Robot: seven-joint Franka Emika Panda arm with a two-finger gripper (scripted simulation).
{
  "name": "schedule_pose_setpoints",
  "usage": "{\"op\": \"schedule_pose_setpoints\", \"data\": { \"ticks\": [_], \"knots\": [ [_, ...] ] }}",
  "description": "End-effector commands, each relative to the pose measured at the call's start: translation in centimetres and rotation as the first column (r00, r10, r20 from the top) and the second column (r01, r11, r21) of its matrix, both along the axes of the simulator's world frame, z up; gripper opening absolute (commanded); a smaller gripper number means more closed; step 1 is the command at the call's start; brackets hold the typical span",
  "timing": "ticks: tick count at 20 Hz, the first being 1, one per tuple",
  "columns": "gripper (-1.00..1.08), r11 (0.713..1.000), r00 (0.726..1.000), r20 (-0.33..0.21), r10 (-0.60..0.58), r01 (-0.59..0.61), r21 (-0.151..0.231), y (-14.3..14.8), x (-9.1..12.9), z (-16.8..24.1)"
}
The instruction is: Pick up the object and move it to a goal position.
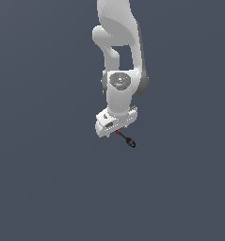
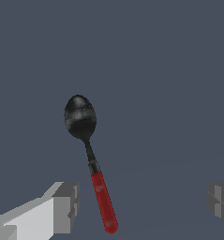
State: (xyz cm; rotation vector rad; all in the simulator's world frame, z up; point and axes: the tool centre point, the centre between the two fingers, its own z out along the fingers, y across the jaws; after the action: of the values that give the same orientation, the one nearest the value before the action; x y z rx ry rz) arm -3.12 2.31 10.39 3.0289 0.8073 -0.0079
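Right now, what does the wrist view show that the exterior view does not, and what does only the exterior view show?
Only the wrist view shows the spoon whole: black bowl, dark neck, red handle, lying between two grey fingertips that stand wide apart, not touching it. Only the exterior view shows the white arm reaching down over the spoon, whose red end is partly hidden under the gripper. Both show the spoon on a plain dark grey surface, with the jaws open.

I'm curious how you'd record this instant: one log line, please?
gripper: open | spoon: between fingers, ungrasped | phase: before grasp
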Motion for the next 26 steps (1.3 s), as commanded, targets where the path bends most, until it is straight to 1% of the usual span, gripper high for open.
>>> {"op": "schedule_pose_setpoints", "data": {
  "ticks": [1, 6, 12, 17, 22, 26],
  "knots": [
    [1.0, 0.996, 0.996, 0.0, 0.084, -0.084, 0.001, 0.7, -0.6, -1.1],
    [1.0, 0.977, 0.977, 0.001, 0.213, -0.213, 0.003, 1.7, -1.7, -2.8],
    [1.0, 0.952, 0.952, 0.002, 0.308, -0.308, 0.007, 2.5, -2.6, -4.0],
    [1.0, 0.941, 0.941, 0.003, 0.338, -0.338, 0.008, 2.8, -2.9, -4.3],
    [1.0, 0.943, 0.943, 0.002, 0.333, -0.333, 0.008, 2.7, -2.9, -4.6],
    [1.0, 0.942, 0.942, 0.003, 0.335, -0.335, 0.008, 2.8, -3.0, -5.9]
  ]
}}
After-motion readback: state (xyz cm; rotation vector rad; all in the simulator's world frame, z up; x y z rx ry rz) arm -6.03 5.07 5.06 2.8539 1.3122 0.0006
